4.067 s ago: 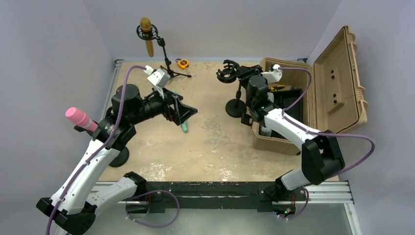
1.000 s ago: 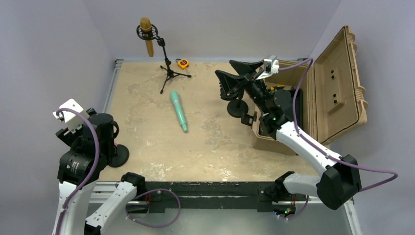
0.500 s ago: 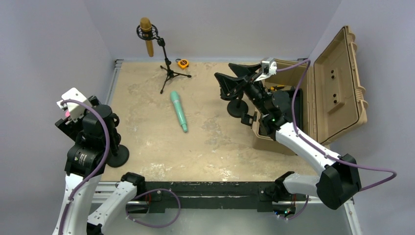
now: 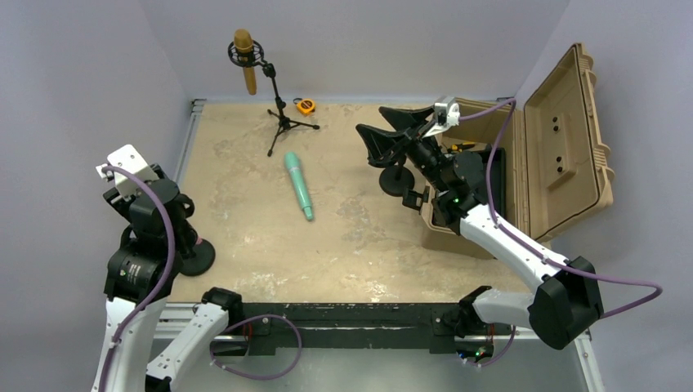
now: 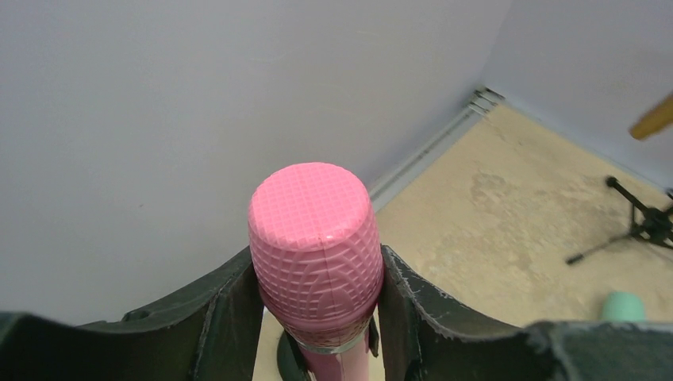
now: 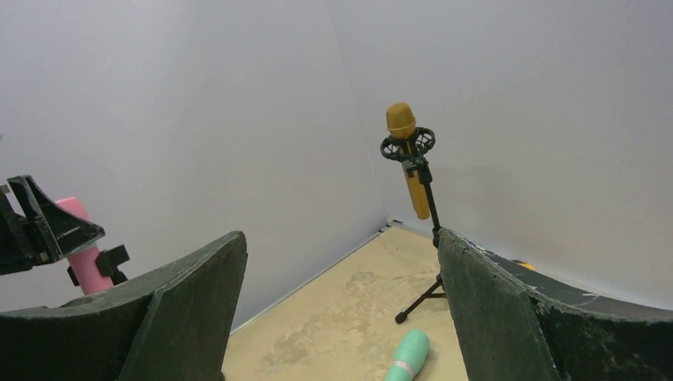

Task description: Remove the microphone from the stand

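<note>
The left gripper (image 5: 316, 266) is clamped on the textured head of the pink plastic microphone (image 5: 313, 222), one finger touching each side; below the fingers, its handle sits in the black stand clip (image 6: 115, 258). The right gripper (image 6: 340, 242) hangs with its fingers wide apart

The left arm (image 4: 135, 261) stands folded upright at the near left, its hand (image 5: 316, 262) closed with both fingers against the pink microphone (image 5: 313, 222). The right arm (image 4: 498, 237) stretches far and leftward, its hand (image 6: 340, 238) spread wide, holding nothing.
</note>
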`<move>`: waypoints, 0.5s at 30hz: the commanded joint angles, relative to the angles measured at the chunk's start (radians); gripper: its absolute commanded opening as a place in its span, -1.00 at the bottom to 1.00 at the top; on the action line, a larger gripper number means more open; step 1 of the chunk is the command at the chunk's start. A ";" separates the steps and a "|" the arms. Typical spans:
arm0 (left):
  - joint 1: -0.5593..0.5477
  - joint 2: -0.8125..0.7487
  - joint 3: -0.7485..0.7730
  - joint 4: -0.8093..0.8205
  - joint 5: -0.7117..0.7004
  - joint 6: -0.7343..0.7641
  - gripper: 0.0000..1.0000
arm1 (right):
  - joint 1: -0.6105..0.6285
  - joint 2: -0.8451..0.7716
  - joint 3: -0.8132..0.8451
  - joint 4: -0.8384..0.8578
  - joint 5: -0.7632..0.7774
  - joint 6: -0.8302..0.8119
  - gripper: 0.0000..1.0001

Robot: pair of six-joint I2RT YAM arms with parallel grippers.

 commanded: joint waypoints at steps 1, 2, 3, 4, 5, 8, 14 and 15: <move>0.006 0.010 0.131 -0.075 0.385 -0.023 -1.00 | 0.012 -0.008 0.002 0.053 -0.052 -0.031 0.77; 0.005 0.009 0.144 -0.070 0.474 -0.024 -1.00 | 0.014 -0.002 0.003 0.055 -0.054 -0.032 0.76; 0.006 0.009 0.156 -0.068 0.560 -0.024 -1.00 | 0.016 0.002 0.002 0.059 -0.057 -0.029 0.76; 0.006 0.013 0.166 -0.067 0.641 -0.028 -1.00 | 0.019 0.006 0.003 0.064 -0.058 -0.026 0.75; 0.006 0.019 0.175 -0.065 0.721 -0.033 -1.00 | 0.020 0.009 0.001 0.069 -0.060 -0.023 0.75; 0.003 0.050 0.194 -0.064 0.907 -0.033 -1.00 | 0.029 0.015 0.000 0.075 -0.061 -0.018 0.74; -0.090 0.092 0.223 -0.069 0.974 -0.039 -1.00 | 0.044 0.020 0.002 0.070 -0.048 -0.012 0.73; -0.130 0.097 0.232 -0.069 0.952 -0.038 -1.00 | 0.046 0.022 0.002 0.070 -0.046 -0.011 0.73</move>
